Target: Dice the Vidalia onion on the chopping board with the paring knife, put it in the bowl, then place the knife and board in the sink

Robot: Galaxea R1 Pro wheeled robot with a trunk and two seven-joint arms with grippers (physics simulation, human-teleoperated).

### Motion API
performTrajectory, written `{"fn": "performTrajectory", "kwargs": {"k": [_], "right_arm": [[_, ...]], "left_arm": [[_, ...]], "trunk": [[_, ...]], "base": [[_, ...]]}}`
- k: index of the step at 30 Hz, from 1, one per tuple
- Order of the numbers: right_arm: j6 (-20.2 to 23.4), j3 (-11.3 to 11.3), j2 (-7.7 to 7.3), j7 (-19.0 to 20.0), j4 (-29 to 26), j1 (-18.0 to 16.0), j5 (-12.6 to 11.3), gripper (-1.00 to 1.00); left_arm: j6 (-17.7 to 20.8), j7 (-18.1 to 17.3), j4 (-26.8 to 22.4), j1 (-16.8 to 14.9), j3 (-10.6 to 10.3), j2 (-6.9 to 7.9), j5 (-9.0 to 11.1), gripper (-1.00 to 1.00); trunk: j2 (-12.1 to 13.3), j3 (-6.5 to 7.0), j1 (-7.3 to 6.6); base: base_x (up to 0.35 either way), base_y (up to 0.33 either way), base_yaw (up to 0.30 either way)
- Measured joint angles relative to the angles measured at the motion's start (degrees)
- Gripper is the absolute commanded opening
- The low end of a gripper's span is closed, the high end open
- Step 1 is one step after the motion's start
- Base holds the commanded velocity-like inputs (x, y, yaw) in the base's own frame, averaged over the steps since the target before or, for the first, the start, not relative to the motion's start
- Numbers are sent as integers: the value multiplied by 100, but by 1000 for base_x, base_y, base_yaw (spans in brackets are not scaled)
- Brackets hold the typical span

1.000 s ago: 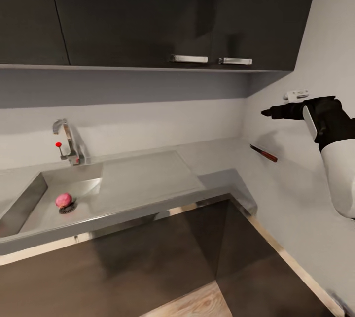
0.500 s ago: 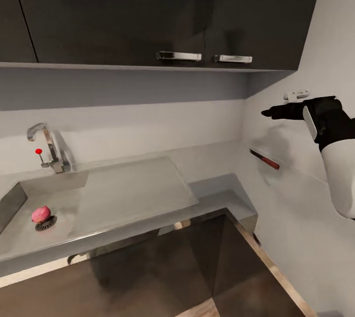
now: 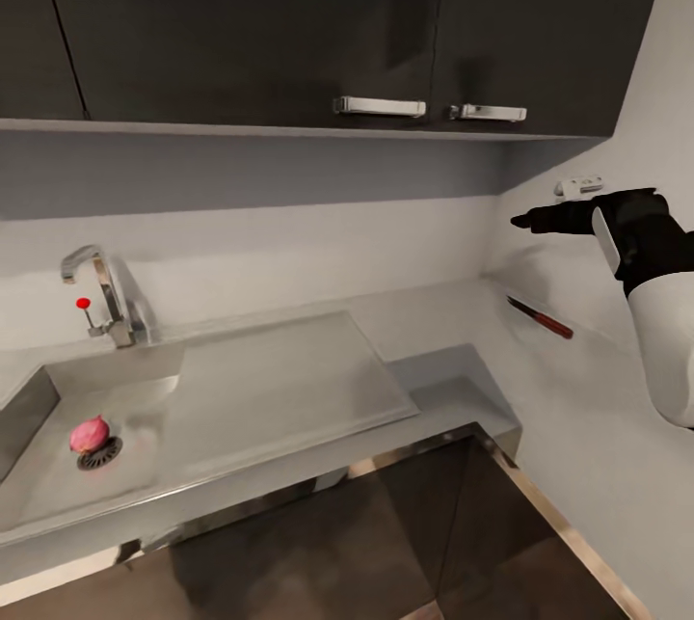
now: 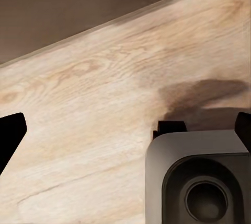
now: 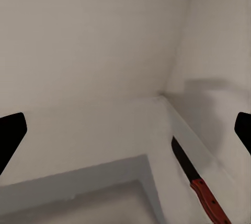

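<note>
Beside the drain of the sink (image 3: 39,408) rests the Vidalia onion (image 3: 90,433); right end effector (image 3: 521,220) hovers spread wide, empty, above the paring knife (image 3: 542,318).

Pinkish-red Vidalia onion (image 3: 89,433) in the steel-grey sink (image 3: 58,389); red-handled, dark-bladed paring knife (image 3: 542,317); grey counter (image 3: 424,311); black wall cabinets (image 3: 289,22)

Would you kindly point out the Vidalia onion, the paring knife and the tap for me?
Vidalia onion (image 3: 89,433): head view, middle of the pink ball beside the sink drain.
Paring knife (image 3: 553,324): head view, on its red handle.
Tap (image 3: 81,261): head view, on the curved chrome spout.
</note>
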Motion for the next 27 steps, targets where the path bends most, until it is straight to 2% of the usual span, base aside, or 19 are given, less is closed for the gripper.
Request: {"fn": "performTrajectory", "kwargs": {"k": [9, 21, 27], "right_arm": [[0, 0, 0, 7, 0, 0, -8, 100], [-36, 0, -4, 30, 0, 6, -8, 100], [-107, 0, -15, 36, 0, 16, -9, 100]], "left_arm": [[0, 0, 0, 0, 0, 4, 0, 100], [-1, 0, 0, 0, 0, 5, 0, 100], [0, 0, 0, 0, -7, -9, 0, 100]], "trunk": [[0, 0, -1], [0, 0, -2], [0, 0, 1]], "base": [[178, -77, 0], [240, 90, 0], [61, 3, 0]]}}
